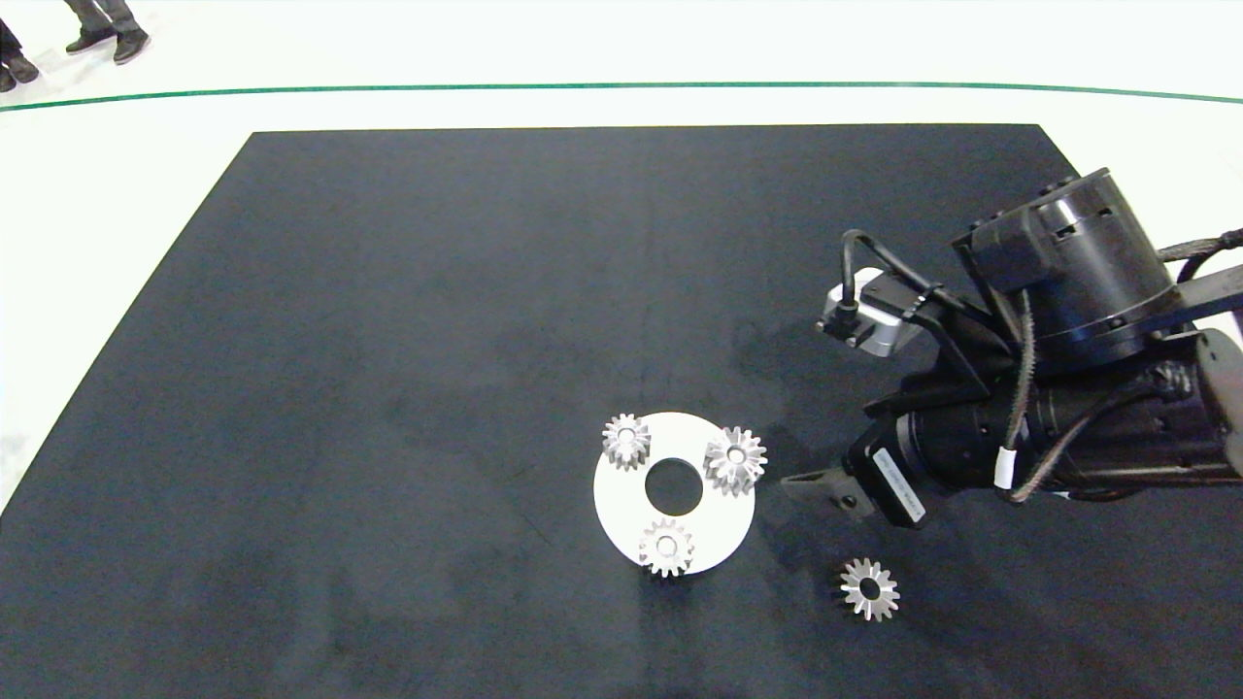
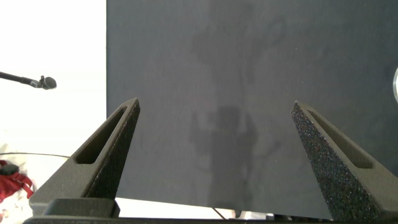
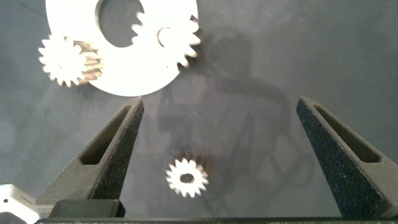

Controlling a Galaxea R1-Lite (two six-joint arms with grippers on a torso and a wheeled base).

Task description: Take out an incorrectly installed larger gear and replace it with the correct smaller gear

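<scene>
Right end effector (image 3: 217, 155) hovers open beside the larger gear.

Right arm reaching in, left arm out of sight overhead.
The right gripper (image 3: 217, 155) hangs with fingers spread wide; the left gripper (image 2: 214, 158) is likewise agape.

Silver gears (image 1: 735, 458), white disc (image 1: 621, 505), black mat (image 1: 388, 340).

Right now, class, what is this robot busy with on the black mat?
A gear swap, not yet started. Three gears sit on the white disc, the larger gear on its right edge. The right gripper hovers open beside it. The smaller gear lies loose on the mat. The left gripper hangs open elsewhere.
</scene>
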